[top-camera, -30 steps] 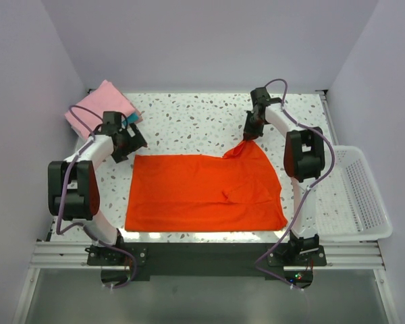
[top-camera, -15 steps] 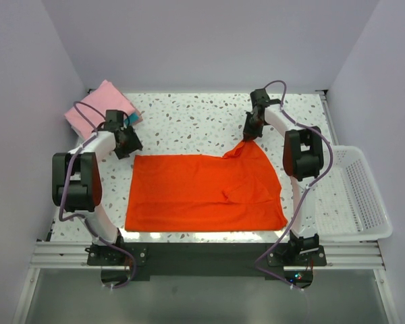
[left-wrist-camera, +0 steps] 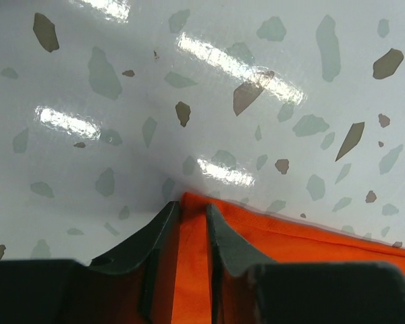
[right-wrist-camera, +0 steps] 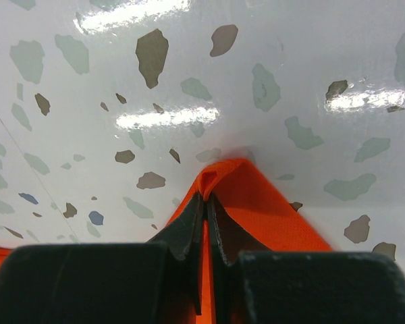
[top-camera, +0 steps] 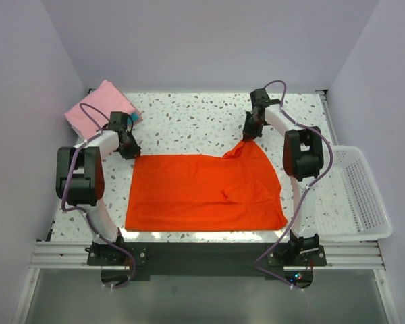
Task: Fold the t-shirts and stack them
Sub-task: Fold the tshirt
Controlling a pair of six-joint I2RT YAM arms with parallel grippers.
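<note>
The orange-red t-shirt (top-camera: 206, 192) lies spread flat on the speckled table, and its far right corner is lifted into a peak. My right gripper (top-camera: 246, 138) is shut on that corner; in the right wrist view its fingertips (right-wrist-camera: 206, 196) pinch a small fold of the t-shirt (right-wrist-camera: 263, 202). My left gripper (top-camera: 129, 150) is down at the far left corner. There its jaws (left-wrist-camera: 192, 209) straddle the t-shirt's corner (left-wrist-camera: 310, 236) with a narrow gap still showing between them. A folded pink t-shirt (top-camera: 98, 108) lies at the far left, with a bit of teal t-shirt (top-camera: 132, 119) beside it.
A white mesh basket (top-camera: 364, 196) hangs off the table's right edge. The walls stand close on the left, right and back. Bare speckled tabletop (top-camera: 189, 121) lies behind the orange-red t-shirt.
My left gripper has moved right and down onto the shirt's far left corner, and its jaws have narrowed from wide open. The right gripper has tightened on its corner and stayed in place.
</note>
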